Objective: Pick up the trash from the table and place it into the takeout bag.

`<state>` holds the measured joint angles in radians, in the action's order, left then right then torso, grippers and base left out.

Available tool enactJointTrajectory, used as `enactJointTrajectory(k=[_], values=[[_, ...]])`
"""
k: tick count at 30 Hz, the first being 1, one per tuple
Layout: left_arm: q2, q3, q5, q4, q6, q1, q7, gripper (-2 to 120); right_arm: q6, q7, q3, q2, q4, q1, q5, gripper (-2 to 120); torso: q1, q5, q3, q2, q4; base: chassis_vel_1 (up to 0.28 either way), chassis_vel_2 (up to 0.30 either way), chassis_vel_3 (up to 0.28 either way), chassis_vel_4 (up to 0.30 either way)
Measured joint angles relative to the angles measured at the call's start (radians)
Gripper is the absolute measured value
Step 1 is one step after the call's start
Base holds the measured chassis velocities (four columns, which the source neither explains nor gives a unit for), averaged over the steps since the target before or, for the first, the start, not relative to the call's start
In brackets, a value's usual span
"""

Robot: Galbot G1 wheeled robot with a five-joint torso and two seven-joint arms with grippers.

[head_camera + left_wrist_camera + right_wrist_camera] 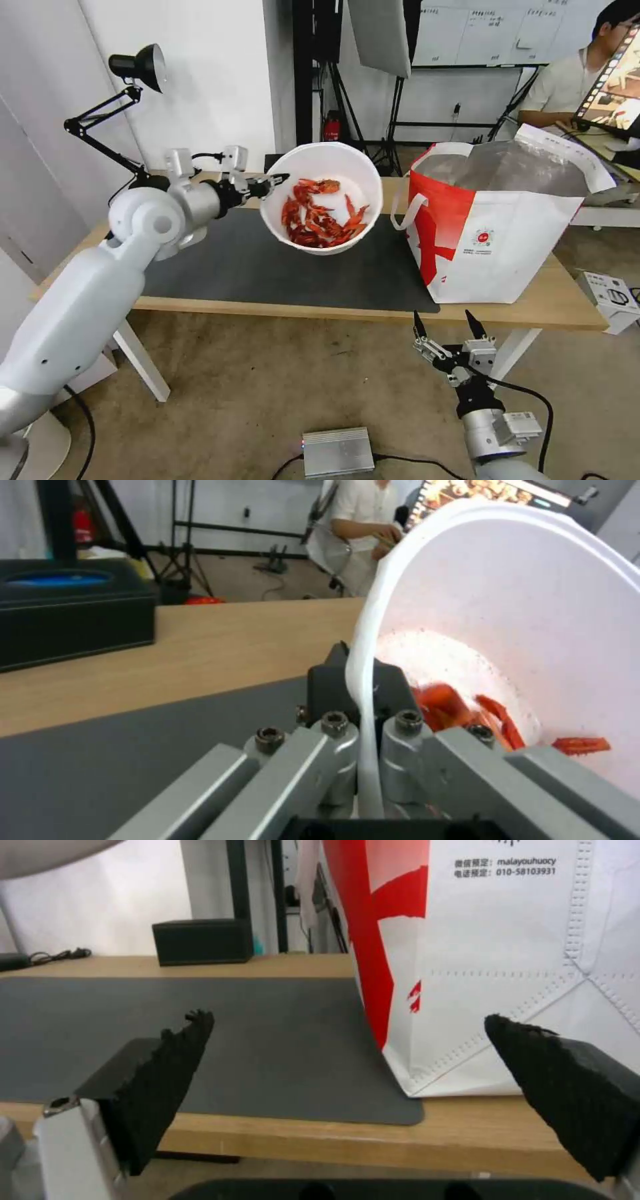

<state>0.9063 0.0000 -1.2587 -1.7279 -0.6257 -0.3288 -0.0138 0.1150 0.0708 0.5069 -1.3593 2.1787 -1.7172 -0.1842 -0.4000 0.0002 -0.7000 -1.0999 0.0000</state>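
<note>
Left pincer (277, 179) is pinching the rim of the white bowl (322, 198), holding it tipped in the air over the dark mat (220, 267), left of the takeout bag (493, 220). It's only a thin edge grip, so I'd guess the bowl could twist and dump red shells (320, 213) onto the tabletop (567, 303). Right pincer (448, 327) sits spread wide just in front of the front edge.
</note>
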Motion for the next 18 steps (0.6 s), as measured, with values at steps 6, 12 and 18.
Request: enactJointTrajectory(k=[6,12,18], values=[[0.038,0.073,-0.006,0.049,-0.004,0.076,-0.002,0,0.000,0.000,0.000,0.000,0.000,0.000,0.000,100,0.000,0.0000,0.000,0.000,0.0000,0.000,0.000,0.000,0.000],[0.060,0.178,-0.041,0.109,-0.005,0.194,-0.002,0,0.000,0.000,0.000,0.000,0.000,0.000,0.000,100,0.000,-0.0001,0.000,0.000,0.0000,0.000,0.000,0.000,0.000],[0.071,0.236,-0.063,0.155,-0.006,0.281,0.004,0,0.000,0.000,0.000,0.000,0.000,0.000,0.000,100,0.000,0.0000,0.000,0.000,-0.0001,0.000,0.000,0.000,0.000]])
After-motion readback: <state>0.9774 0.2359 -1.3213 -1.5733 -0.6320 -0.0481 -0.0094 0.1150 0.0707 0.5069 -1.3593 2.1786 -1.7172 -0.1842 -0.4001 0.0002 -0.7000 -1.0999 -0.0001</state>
